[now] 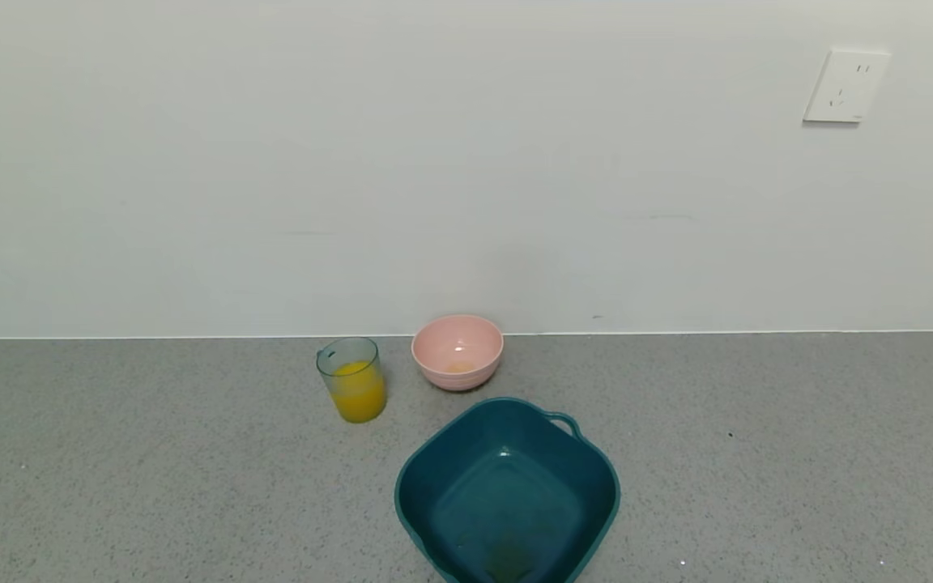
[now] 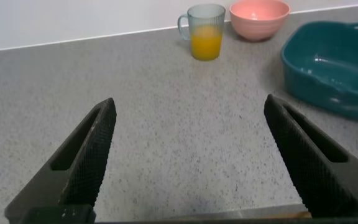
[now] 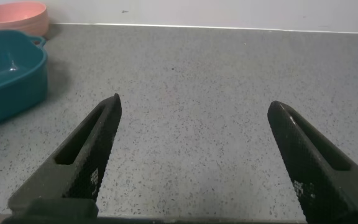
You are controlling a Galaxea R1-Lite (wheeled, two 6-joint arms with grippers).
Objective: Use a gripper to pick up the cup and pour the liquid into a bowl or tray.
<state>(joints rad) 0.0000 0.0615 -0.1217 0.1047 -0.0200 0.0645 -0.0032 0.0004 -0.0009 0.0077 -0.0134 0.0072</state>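
The cup (image 1: 352,379) stands upright on the grey counter, about half full of orange-yellow liquid (image 1: 359,395). It also shows in the left wrist view (image 2: 205,31), far ahead of my left gripper (image 2: 191,109), which is open and empty over bare counter. The dark teal basin (image 1: 507,494) sits in front of and to the right of the cup; its rim shows in the left wrist view (image 2: 334,62) and the right wrist view (image 3: 8,68). My right gripper (image 3: 194,106) is open and empty over bare counter, right of the basin. Neither gripper shows in the head view.
A pink round bowl (image 1: 457,351) stands by the wall, right of the cup and behind the basin. A white wall (image 1: 466,162) closes off the back of the counter, with a socket (image 1: 845,86) at upper right.
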